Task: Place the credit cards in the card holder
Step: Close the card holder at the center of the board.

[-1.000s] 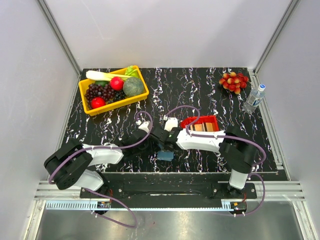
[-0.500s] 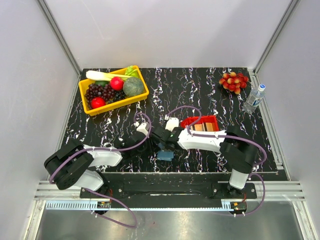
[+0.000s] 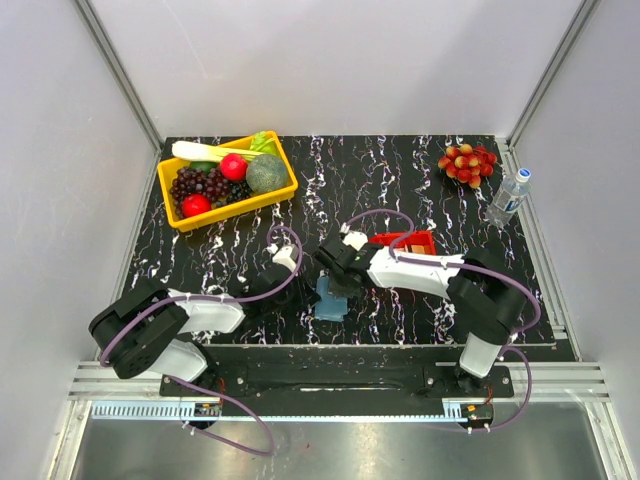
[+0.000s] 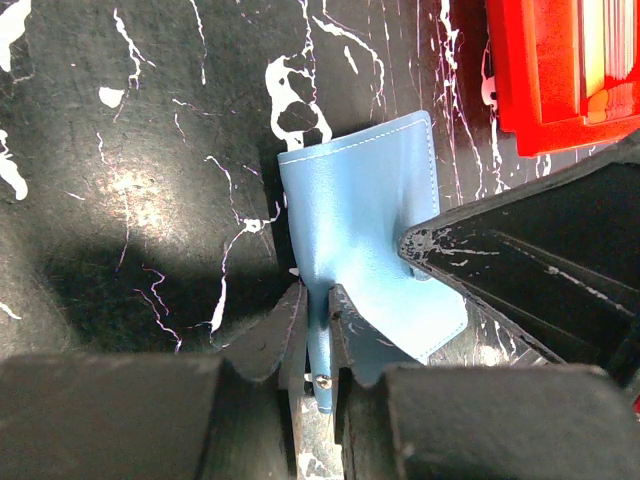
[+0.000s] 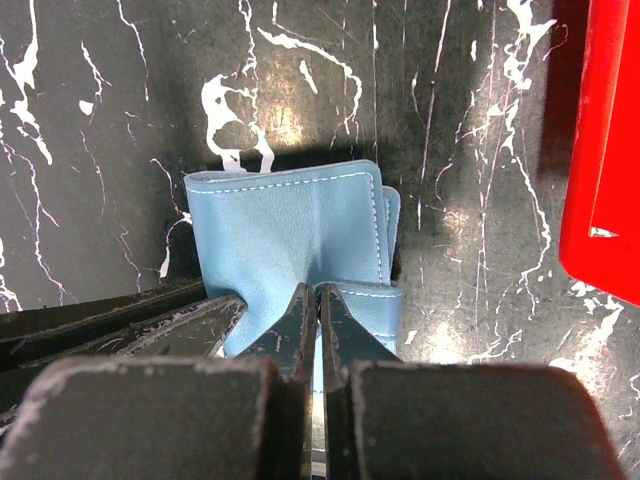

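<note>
— Biggest first?

— Black, white-veined surface (image 3: 420, 180), carrying everything. Next in size, the two arms: bolted at the near edge, both bent inward, meeting around the middle of the near half.

— Then?

— Yellow bin (image 3: 245, 205) at the far left corner, heaped with fruit and vegetables. Well apart from the arms.

— Anything at the far right?

— Bunch of red fruit (image 3: 467, 161) and, just beside it, a clear bottle (image 3: 509, 197) standing upright at the edge.

— Closer in?

— Red tray (image 3: 405, 241), just behind the right arm and partly hidden by it from above.

— Whereabouts of the card holder?

— Blue card holder (image 4: 360, 210), down on the surface between the two wrists, near the tray but apart from it. Pale stitching along its edges, one layer folded over another.

— State of the left pincer?

— Left pincer (image 4: 318, 320): closed, clamping a thin blue fold at the holder's nearer edge.

— And the right one?

— Right pincer (image 5: 317, 300): fingers almost together, nipping another flap of the same holder. In the left wrist view, pressing in from the right side.

— Smallest of all?

— Cards (image 4: 605, 45), packed in the tray, only orange and pale edges showing at the corner of the left wrist view. Exact count impossible to tell.
</note>
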`<state>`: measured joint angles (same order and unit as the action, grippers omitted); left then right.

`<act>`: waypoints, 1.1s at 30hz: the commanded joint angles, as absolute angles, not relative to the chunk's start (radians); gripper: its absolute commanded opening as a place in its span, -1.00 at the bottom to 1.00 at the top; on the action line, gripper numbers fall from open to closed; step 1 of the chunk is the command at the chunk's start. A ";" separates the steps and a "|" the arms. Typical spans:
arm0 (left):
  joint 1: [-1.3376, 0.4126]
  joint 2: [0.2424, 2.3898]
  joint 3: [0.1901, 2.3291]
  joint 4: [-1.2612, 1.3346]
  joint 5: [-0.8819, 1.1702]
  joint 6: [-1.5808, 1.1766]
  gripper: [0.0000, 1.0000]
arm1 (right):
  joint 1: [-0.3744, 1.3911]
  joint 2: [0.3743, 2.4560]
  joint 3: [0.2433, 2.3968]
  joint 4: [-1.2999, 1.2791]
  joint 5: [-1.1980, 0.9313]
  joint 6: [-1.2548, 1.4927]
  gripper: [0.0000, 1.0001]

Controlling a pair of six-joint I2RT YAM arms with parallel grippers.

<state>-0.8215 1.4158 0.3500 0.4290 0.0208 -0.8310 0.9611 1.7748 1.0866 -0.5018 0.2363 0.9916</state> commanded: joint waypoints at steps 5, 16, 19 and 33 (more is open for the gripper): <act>-0.848 1.457 0.339 0.482 0.077 -0.807 -0.81 | 0.928 2.043 1.094 -0.474 0.182 1.000 -0.93; -0.847 1.471 0.347 0.505 0.090 -0.811 -0.81 | 0.976 2.109 1.170 -0.548 0.278 1.066 -0.81; -0.847 1.486 0.350 0.515 0.104 -0.813 -0.81 | 0.986 2.154 1.204 -0.534 0.276 1.071 -0.70; -0.848 1.486 0.342 0.531 0.107 -0.818 -0.82 | 0.989 2.256 1.213 -0.488 0.229 1.085 -0.62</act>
